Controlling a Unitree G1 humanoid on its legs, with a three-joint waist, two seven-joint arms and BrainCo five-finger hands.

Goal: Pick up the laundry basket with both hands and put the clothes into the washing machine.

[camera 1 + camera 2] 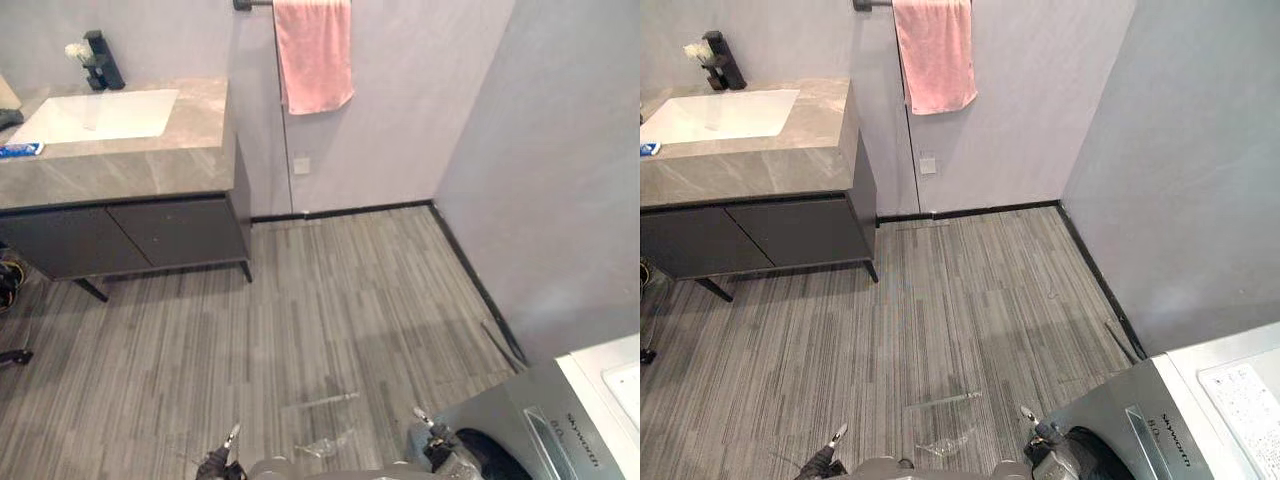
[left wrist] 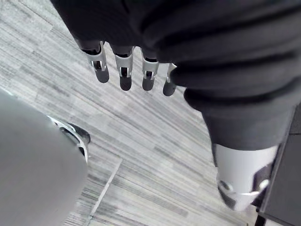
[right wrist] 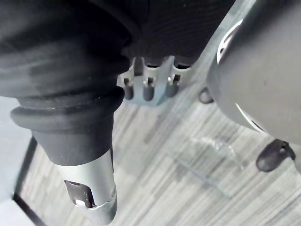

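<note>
— Starting with the washing machine (image 1: 1160, 400): where is it found?

— It is seen at the lower right of the head views. It is silver-grey in front and white on top, and it is set against the grey side wall (image 1: 560, 150).

— And the right hand (image 3: 148, 87), how is it held?

— It is held low, just beside the washing machine on its left, above the striped floor (image 1: 330, 300). Its fingers (image 3: 129, 89) are let hang loosely, its thumb (image 3: 91, 188) is stretched apart from them, and nothing is grasped.

— Is the left hand (image 2: 124, 70) any different?

— It is placed farther left of the washing machine, well apart from it, with the right hand between the two. Its fingers (image 2: 100, 68) are likewise relaxed and pointed at the floor. The thumb (image 2: 240, 183) is spread wide, and nothing is grasped.

— What else is to be noted around the washing machine?

— Left of the machine, near the two hands, a pale glossy patch (image 1: 322, 400) is seen on the floor; what it is cannot be told. Well apart from the washing machine, across the floor, a dark vanity cabinet (image 1: 130, 235) with a grey stone top is set against the far wall (image 1: 400, 100). A white basin (image 1: 95, 115) is sunk in that top, and a black tap (image 1: 102, 60) is mounted behind it. A pink towel (image 1: 312, 55) is hung from a rail (image 1: 245, 4) on the far wall, and a small wall socket (image 1: 301, 165) is fixed there too, both well apart from the washing machine.
</note>
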